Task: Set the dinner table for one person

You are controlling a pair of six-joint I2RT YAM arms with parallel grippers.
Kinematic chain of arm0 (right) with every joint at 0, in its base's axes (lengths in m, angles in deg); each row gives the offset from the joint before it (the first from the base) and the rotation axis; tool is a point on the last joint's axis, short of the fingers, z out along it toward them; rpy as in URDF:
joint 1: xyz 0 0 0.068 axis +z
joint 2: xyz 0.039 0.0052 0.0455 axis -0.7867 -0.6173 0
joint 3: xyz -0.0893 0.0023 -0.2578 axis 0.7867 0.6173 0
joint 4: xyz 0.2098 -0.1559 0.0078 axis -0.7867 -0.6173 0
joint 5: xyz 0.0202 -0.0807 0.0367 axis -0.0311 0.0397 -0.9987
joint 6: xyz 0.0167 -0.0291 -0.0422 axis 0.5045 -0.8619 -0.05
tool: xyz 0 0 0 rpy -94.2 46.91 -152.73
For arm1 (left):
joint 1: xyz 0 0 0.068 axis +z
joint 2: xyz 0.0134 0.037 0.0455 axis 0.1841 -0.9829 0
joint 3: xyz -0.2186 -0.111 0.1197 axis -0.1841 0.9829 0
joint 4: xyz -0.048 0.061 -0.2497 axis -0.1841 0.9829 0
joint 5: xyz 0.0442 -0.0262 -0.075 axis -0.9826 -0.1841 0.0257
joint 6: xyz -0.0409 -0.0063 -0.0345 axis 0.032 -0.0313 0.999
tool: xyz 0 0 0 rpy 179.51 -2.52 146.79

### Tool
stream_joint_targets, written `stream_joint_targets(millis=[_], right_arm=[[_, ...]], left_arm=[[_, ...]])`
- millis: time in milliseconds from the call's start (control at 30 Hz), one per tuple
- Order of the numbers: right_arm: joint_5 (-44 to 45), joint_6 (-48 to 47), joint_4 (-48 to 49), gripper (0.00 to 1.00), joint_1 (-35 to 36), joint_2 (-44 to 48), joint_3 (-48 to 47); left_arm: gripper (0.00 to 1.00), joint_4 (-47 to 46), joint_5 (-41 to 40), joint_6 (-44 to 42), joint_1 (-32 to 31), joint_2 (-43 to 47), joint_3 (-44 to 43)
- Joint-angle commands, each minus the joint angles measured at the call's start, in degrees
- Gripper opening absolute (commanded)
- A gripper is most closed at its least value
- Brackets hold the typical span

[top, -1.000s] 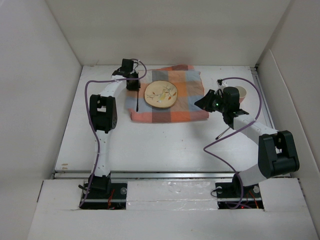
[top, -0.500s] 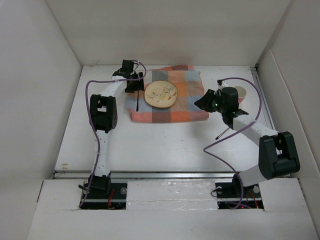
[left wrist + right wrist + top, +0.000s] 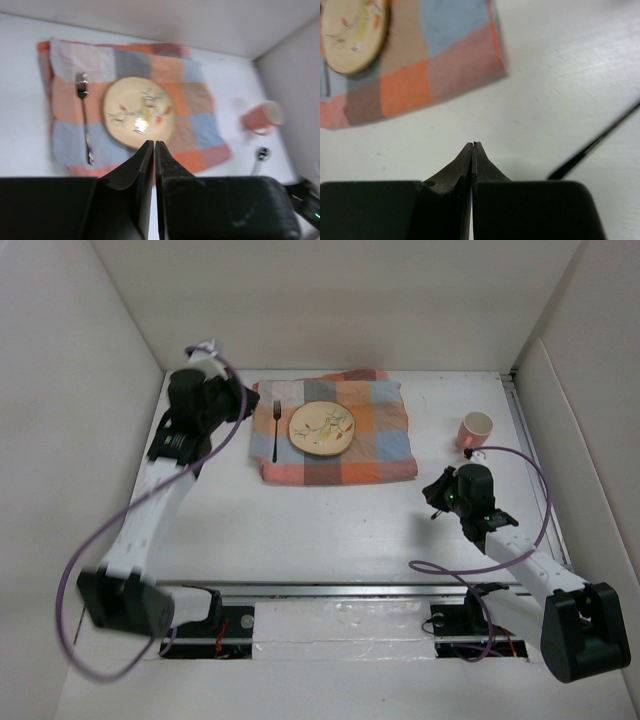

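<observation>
We see dark metal fork [image 3: 275, 430] and round cream plate [image 3: 322, 428] on checked cloth [image 3: 385, 455]; pink cup [image 3: 476, 428] (off-cloth) awaits; left pincer [image 3: 154, 150], right pincer [image 3: 473, 150] closed, empty.

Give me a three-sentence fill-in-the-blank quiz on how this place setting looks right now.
The fork lies on the checked cloth, ___ of the plate in the top view.
The pink ___ stands on the bare dinner table, right of the cloth.
The left tool and right tool are both ___, holding nothing.
Missing words: left; cup; shut.
</observation>
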Motion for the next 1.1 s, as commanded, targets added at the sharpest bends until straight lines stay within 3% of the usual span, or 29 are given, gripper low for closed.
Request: stream_joint_targets(millis=[0,33,67,200,267,500,800,1067], right_arm=[[5.0,0.9,-2.1,0.17,-2.8,1.6,0.4],[5.5,0.9,-2.6,0.21,-3.3,1.6,0.4],[6.3,0.7,-5.7,0.23,-4.0,0.5,-0.6],[4.7,-0.1,-10.3,0.30,-10.0,-6.7,-5.9],[3.0,-0.2,-10.7,0.31,-13.5,-10.2,-6.9],[0.3,-0.1,-12.0,0.32,-17.9,-21.7,-12.8],[5.7,0.1,-16.0,0.33,-18.5,-26.3,-17.8],[4.9,-1.6,-19.8,0.28,-19.0,-29.8,-20.9]], left_arm=[[0.00,-8.7,7.0,6.8,-0.3,28.6,21.1],[0.00,-8.7,7.0,6.8,-0.3,28.6,21.2],[0.00,-8.3,8.7,7.4,-0.3,36.0,26.1],[0.00,-1.8,7.6,3.7,-0.9,48.5,29.8],[0.13,0.8,4.1,2.1,-6.5,51.3,30.3],[0.20,-1.2,-4.1,-0.6,-17.0,57.8,35.3],[0.21,0.0,-4.3,-1.7,-20.6,59.8,36.0],[0.21,2.2,-8.5,-2.1,-21.6,62.7,35.5]])
